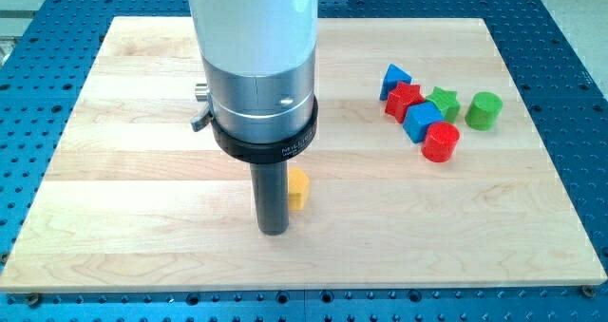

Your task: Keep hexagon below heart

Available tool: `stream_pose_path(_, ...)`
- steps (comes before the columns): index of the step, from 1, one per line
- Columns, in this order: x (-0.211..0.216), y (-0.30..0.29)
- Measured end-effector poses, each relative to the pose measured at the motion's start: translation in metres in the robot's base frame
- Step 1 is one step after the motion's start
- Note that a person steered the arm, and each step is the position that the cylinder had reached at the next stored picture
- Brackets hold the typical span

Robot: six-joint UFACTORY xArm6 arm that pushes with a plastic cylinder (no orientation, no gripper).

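Observation:
My tip rests on the wooden board a little left of centre, towards the view's bottom. A yellow block sits right against the rod's right side, just above the tip. The rod hides part of it, but I can tell that it is the hexagon. No second yellow block shows; the wide arm body hides the board behind it.
A cluster lies at the view's upper right: a blue triangle, a red star, a green star, a blue cube, a red cylinder and a green cylinder.

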State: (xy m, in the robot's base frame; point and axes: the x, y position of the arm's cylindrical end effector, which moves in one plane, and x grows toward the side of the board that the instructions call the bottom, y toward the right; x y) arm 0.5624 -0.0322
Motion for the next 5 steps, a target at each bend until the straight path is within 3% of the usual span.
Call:
stream_pose_path(1,0.04,-0.018)
stream_pose_path(3,-0.005,0.026)
stream_pose_path(5,0.019,0.026)
